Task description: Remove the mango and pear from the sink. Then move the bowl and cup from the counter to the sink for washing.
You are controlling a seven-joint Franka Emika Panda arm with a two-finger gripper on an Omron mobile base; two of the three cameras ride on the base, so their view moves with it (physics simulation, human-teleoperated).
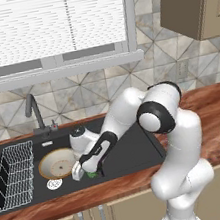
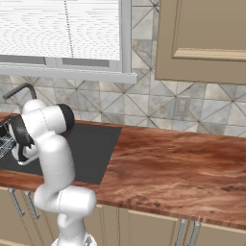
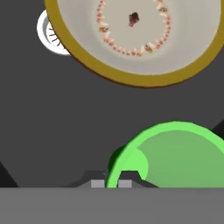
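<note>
Right now you have the gripper [image 3: 107,183] clamped on the rim of the cup [image 3: 175,155]: in the hand view its two finger tips sit tight on either side of the bright green wall, one inside and one outside. From the left base view you can see the gripper [image 1: 87,172] low over the sink [image 1: 133,148], with a sliver of the green cup [image 1: 94,174] showing under the hand, near the front edge of the basin. Whether the cup's base touches the black floor or hangs just above it, you cannot tell.

Your bowl [image 1: 57,163] already lies in the basin, upright, just to the left of the cup. In the hand view the bowl [image 3: 131,39] shows its tan rim and speckled inside, and it sits apart from the cup with bare black floor between them. The round white drain [image 1: 54,183] lies at the bowl's front edge, partly covered by it in the hand view.

The white wire rack [image 1: 16,171] stands at the left end of the sink, the dark faucet [image 1: 35,114] behind it. The counter [image 2: 182,168] stretches to the right.
</note>
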